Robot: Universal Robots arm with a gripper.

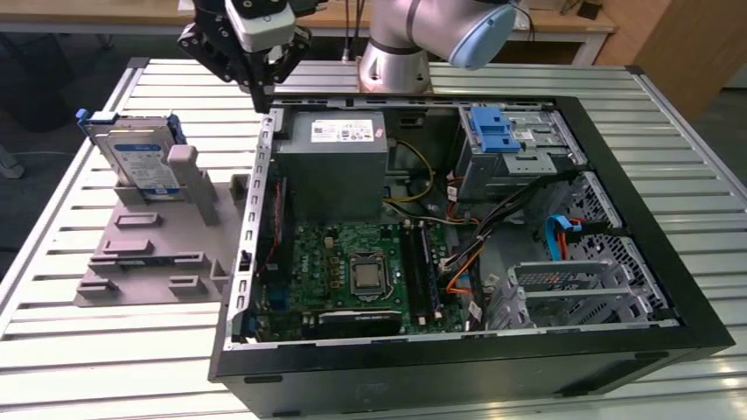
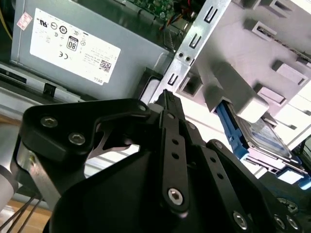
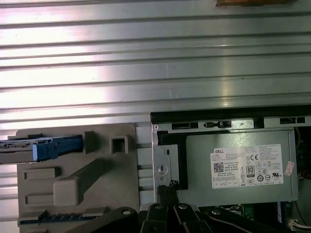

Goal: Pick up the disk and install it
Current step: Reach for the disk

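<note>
Pick-up not yet begun: the gripper (image 1: 259,94) hangs empty, jaws seemingly pressed together, above the computer case's (image 1: 645,219) rim, while the disk (image 1: 140,157) stands upright in the grey holder (image 1: 140,262) beside the case. Grasping would call for jaws parted over the disk's top edge.

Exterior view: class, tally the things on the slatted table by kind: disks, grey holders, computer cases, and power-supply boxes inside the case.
disk: 1
grey holder: 1
computer case: 1
power-supply box: 1
Total: 4
</note>
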